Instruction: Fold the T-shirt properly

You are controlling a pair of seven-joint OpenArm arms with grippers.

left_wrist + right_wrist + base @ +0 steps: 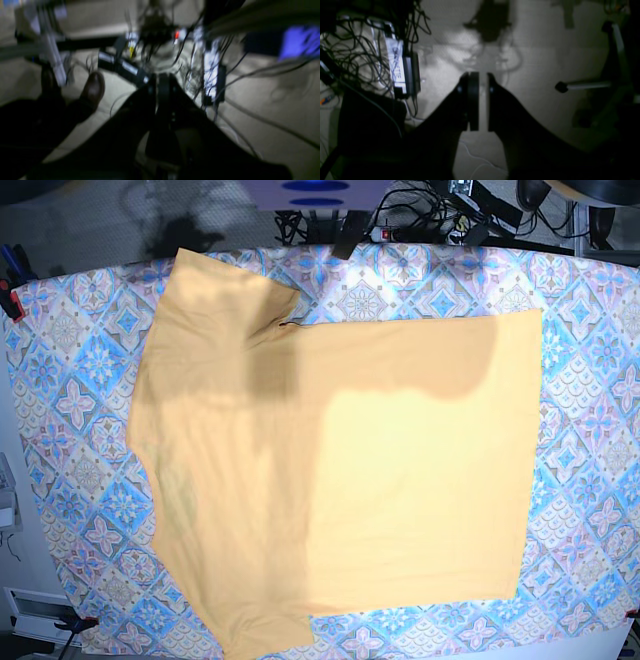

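Observation:
The yellow-orange T-shirt (340, 470) lies spread flat on the blue-and-pink tiled tablecloth (590, 380), its straight edge toward the right and a sleeve (220, 290) at the top left. A thin dark trim (290, 325) shows near the top edge. Only the tip of one gripper shows at the top edge of the base view; soft shadows fall across the shirt's upper part. My left gripper (158, 80) hangs over the floor with its fingers pressed together and nothing between them. My right gripper (481, 82) also faces the floor, with a narrow bright gap between its fingers (472, 100) and nothing in it.
Tangled cables (155, 32) and a power strip (211, 75) lie on the floor below the left wrist, beside a brown shoe (92, 87). A chair base (582, 85) stands right of the right gripper. More cables (420, 215) run behind the table; a red clamp (10, 300) grips its left edge.

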